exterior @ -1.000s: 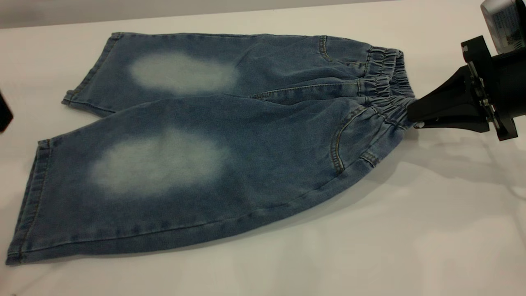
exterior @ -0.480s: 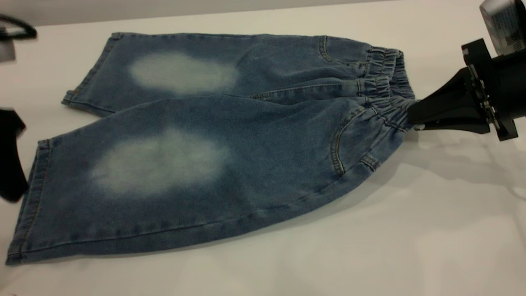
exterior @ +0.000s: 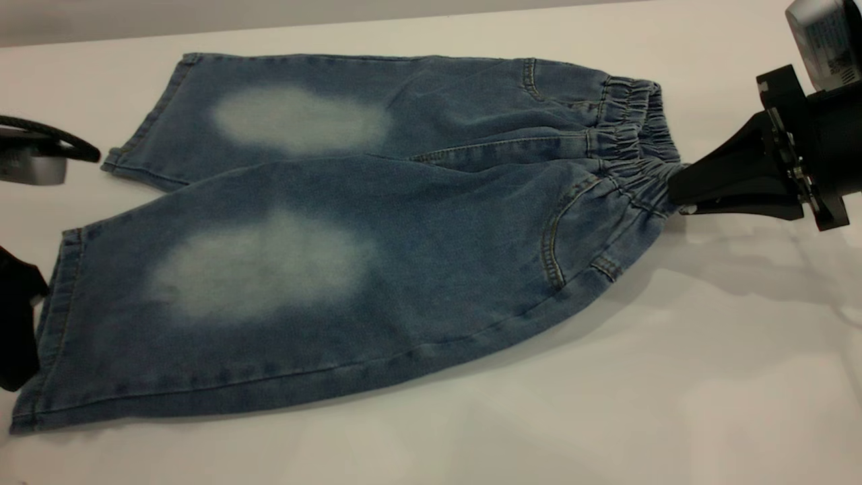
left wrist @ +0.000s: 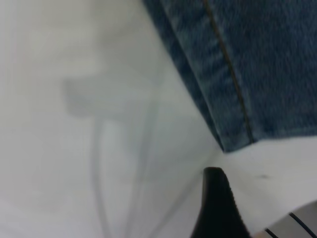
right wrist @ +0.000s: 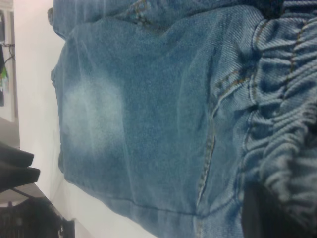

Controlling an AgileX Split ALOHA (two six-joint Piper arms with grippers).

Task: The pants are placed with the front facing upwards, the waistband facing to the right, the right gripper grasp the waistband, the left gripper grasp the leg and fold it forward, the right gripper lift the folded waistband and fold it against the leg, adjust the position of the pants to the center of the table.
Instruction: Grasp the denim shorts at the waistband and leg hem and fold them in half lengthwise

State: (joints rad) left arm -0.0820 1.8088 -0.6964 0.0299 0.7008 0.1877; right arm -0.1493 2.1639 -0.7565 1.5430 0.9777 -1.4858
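The blue denim pants lie flat on the white table, front up, legs to the left and the ruffled waistband to the right. My right gripper is shut on the waistband's near end, with the gathered denim bunched at its tip and lifted slightly. My left gripper shows as a black shape at the left edge, right beside the near leg's hem. In the left wrist view the hem corner lies just beyond the left gripper, not touching it.
A silver part with a black cable on the left arm hangs over the table left of the far leg's hem. Bare table runs along the front and to the right of the pants.
The left gripper came in from the left edge and moved down toward the near leg's hem. The pants and the right gripper stayed where they were.
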